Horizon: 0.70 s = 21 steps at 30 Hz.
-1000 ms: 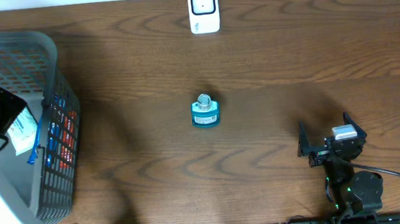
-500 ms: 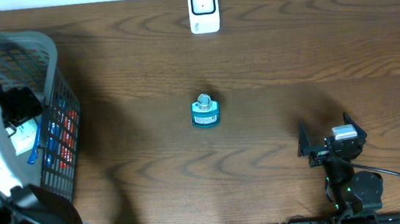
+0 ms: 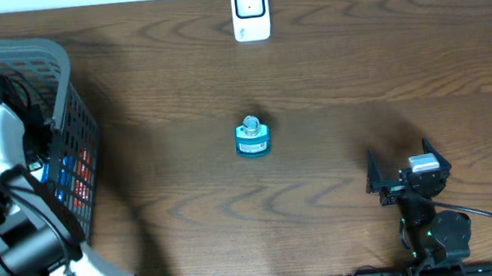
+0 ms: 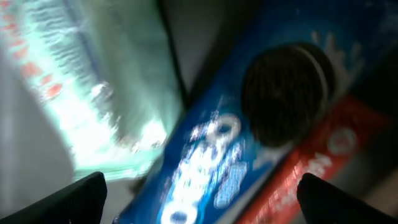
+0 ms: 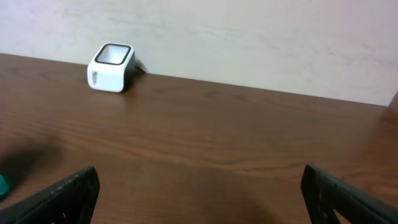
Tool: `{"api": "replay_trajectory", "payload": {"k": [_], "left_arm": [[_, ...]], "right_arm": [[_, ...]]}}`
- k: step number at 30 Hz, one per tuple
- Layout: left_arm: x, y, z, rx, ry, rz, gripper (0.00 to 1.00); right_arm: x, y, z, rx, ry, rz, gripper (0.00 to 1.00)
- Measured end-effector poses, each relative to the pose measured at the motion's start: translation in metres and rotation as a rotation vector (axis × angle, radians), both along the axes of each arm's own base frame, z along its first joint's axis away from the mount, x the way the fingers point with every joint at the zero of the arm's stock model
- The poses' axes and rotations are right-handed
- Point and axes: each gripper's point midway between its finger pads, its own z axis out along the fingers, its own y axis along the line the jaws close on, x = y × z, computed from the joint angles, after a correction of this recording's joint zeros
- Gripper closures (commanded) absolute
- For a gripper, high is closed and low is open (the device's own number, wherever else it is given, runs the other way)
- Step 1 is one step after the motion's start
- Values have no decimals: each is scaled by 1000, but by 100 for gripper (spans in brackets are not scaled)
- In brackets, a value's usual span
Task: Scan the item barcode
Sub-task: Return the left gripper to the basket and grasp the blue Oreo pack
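Blue film-wrapped cookie pack (image 4: 236, 143) is the likely scan item. It lies in the grey plastic mesh basket (image 3: 58, 65) at the left end of the brown wooden tabletop (image 3: 330, 66), right under the left claw (image 4: 202, 196). That claw is spread wide and holds nothing. Right claw (image 5: 202, 186) is also spread and empty, well above the tabletop's right side. The pack lies touching a red pack (image 4: 311, 162) on one side and a green-and-white film bag (image 4: 106, 81) on the other. Handling guess: light, slick wrap, brittle contents, so squeeze gently. Best hold looks to be across the short width near mid-length, but the neighbours crowd both long edges. Long axis runs diagonally in the wrist view, lower left to upper right, with the cookie picture at the upper-right end. The printed face is up and no barcode is visible, so it is probably underneath or on a side seam. Expect a flip before showing it to the white box scanner (image 3: 250, 11) at the far edge. A teal round container (image 3: 251, 138) sits mid-tabletop, well apart.
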Motion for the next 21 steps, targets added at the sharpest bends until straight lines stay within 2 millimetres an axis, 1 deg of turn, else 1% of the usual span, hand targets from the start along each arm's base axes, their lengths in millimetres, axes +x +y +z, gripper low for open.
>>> {"api": "replay_trajectory", "payload": {"k": [3,5,6,7,8,9,11,12,13,14,16,21], "left_arm": [[-1,0,-22,-19,44,-19,2],[3,2,-23,-17,39,-29,2],[4,3,-25,-14,39,-32,13],[5,4,-25,-15,40,-34,22],[6,5,-25,-12,37,-34,35],[7,5,-26,-12,39,-38,50],[7,5,-28,-16,40,-38,71],[8,3,-29,-29,37,-38,78],[8,2,-30,-30,37,-47,81],[9,1,-30,-32,37,-53,89],[8,0,-30,-35,39,-56,92],[7,0,-27,-35,39,-49,93]], "right_arm": [[0,0,0,0,0,0,1],[0,0,0,0,0,0,1],[0,0,0,0,0,0,1],[0,0,0,0,0,0,1],[0,0,0,0,0,0,1],[0,0,0,0,0,0,1],[0,0,0,0,0,0,1],[0,0,0,0,0,0,1],[0,0,0,0,0,0,1],[0,0,0,0,0,0,1],[0,0,0,0,0,0,1],[0,0,0,0,0,0,1]]}}
